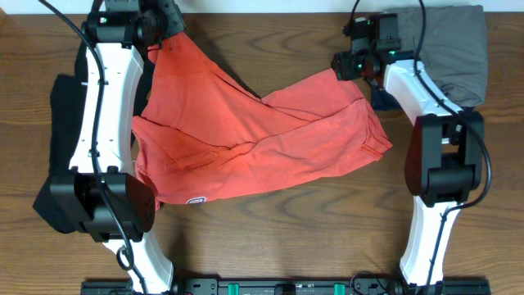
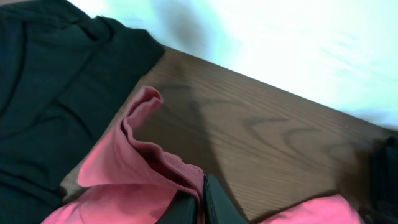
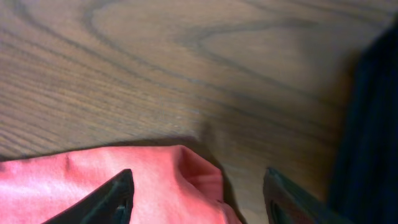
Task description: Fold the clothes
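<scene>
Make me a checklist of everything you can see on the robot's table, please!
Surface: brown wooden table, grain showing.
Job's things: coral-red T-shirt rumpled across the middle; black garment at the left edge, partly under the left arm.
Clutter: grey cloth in the far right corner.
Grippers: left end effector shut on a shirt edge; right end effector open, shirt edge between its fingers.
Cables: black cables run along both arms.
Surroundings: white area beyond the table; black rail along the near edge.
</scene>
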Robot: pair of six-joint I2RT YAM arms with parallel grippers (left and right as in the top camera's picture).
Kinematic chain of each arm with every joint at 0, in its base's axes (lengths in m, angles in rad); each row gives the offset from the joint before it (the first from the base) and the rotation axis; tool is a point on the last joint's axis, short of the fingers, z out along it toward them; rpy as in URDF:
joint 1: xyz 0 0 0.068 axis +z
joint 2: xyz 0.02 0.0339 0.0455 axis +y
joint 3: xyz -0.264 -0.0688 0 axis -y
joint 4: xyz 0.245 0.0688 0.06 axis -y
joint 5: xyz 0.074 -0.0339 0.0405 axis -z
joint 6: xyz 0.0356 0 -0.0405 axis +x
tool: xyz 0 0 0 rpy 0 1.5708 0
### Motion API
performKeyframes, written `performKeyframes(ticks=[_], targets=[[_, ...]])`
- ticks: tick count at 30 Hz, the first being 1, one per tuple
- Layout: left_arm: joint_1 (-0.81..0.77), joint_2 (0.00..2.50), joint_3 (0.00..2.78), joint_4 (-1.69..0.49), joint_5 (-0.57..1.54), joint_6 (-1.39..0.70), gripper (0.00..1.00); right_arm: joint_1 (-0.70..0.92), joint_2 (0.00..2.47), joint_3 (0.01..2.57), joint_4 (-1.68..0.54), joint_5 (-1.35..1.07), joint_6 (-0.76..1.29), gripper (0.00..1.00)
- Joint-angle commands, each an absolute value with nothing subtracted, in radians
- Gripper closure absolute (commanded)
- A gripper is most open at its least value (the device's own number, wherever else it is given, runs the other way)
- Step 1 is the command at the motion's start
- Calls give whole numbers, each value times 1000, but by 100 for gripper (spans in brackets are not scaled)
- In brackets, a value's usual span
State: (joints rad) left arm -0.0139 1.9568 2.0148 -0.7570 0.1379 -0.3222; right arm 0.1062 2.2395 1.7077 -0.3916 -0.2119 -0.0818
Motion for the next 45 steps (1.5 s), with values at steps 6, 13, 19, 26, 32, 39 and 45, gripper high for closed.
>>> performKeyframes(ticks=[6, 13, 19, 26, 32, 39, 45], targets=[[-3, 1956, 2027, -757, -12, -334, 94, 119, 2315, 1706, -390, -237, -34, 58], [44, 1956, 2026, -758, -12, -334, 94, 125, 2317, 1706, -417, -244, -34, 49], [60, 1956, 2025, -771, -12, -334, 94, 131, 2318, 1706, -424, -244, -34, 68], [60, 1956, 2020, -803, -12, -334, 94, 129, 2313, 1714, -410, -244, -23, 99], [60, 1956, 2020, -837, -12, -334, 94, 126, 2235, 1735, -481, -283, -39, 99], [60, 1956, 2020, -874, -12, -334, 94, 187, 2123, 1735, -711, -348, -51, 99], [60, 1956, 2020, -882, -12, -334, 94, 301, 2123, 1723, -891, -347, -54, 99]])
